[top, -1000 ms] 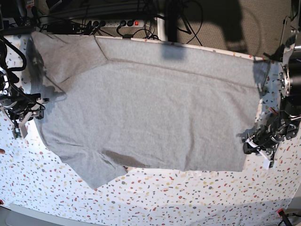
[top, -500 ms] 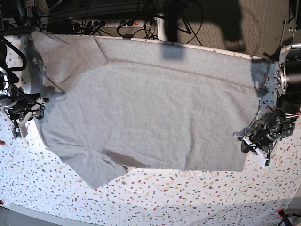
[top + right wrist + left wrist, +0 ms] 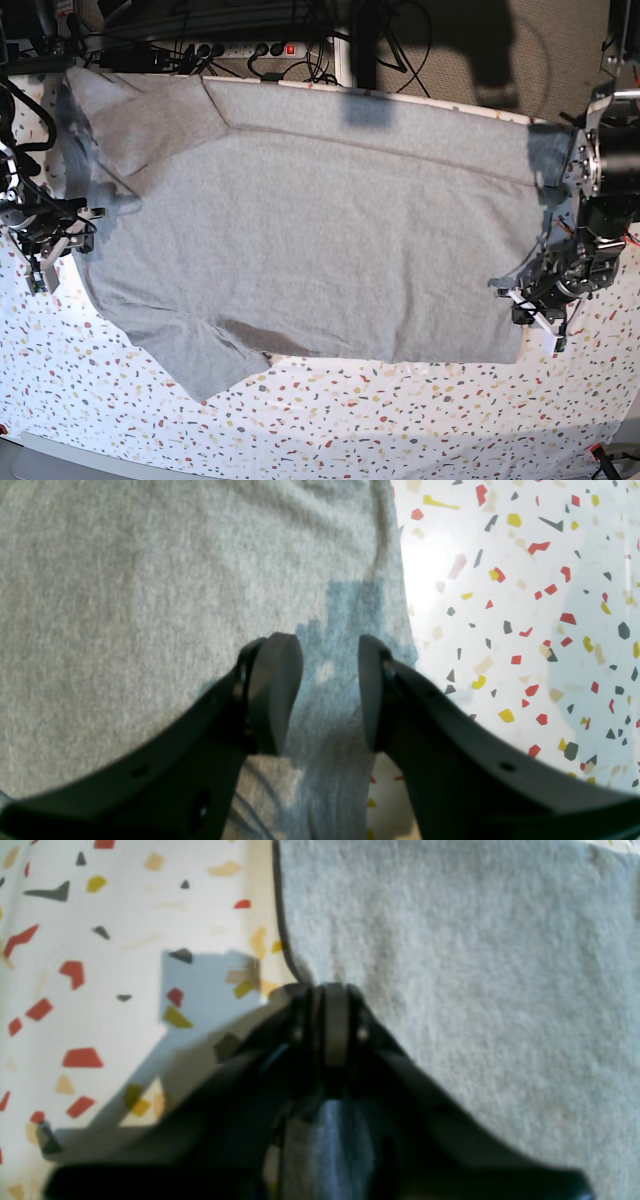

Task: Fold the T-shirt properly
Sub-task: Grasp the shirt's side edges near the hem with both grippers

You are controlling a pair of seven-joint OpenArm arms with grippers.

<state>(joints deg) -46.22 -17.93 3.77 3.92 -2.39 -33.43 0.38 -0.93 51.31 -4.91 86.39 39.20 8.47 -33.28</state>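
The heather-grey T-shirt [image 3: 320,230] lies spread flat, plain side up, across the speckled table [image 3: 400,420]. Its sleeves point to the left of the base view. My left gripper [image 3: 518,303] sits at the shirt's right edge near the lower corner. In the left wrist view the left gripper [image 3: 325,990] is shut, with the T-shirt [image 3: 475,965] hem running into its closed tips. My right gripper [image 3: 48,268] is at the shirt's left edge. In the right wrist view the right gripper [image 3: 325,690] is open, its fingers [image 3: 272,690] straddling the T-shirt [image 3: 125,605] just inside its border.
A power strip with tangled cables [image 3: 250,50] lies behind the table's far edge. Grey floor [image 3: 450,60] shows at the back right. The shirt's upper left sleeve [image 3: 130,110] reaches the far left corner. Speckled tabletop [image 3: 525,605] runs along the front.
The left gripper has slid slightly inward onto the shirt's right edge and closed from open to shut. The right gripper and the shirt stay as they were.
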